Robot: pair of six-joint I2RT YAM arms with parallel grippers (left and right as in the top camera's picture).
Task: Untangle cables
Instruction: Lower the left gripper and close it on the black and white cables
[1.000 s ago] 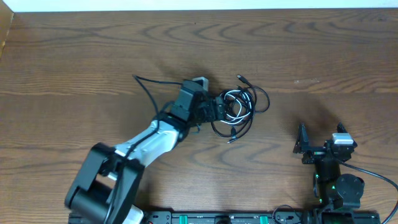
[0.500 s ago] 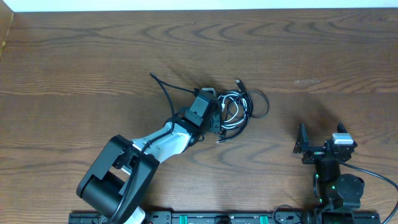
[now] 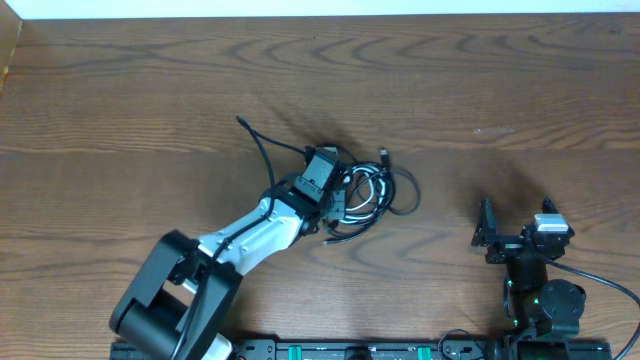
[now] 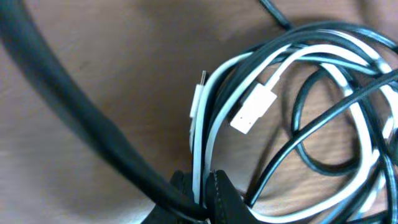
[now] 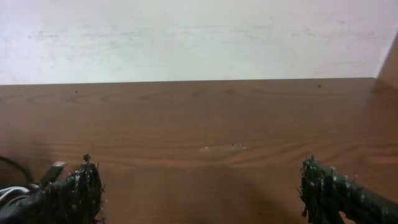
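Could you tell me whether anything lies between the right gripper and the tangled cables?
Nothing visible does. Only bare table lies between the open right gripper and the cables; the left gripper grips them from the opposite side.

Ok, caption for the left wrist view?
Close-up: left hand pinching the white cable amid tangled black cables on the wooden table.

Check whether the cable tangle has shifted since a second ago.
Yes. The cable tangle has slid left and nearer the arms' bases, away from the pale scuff.
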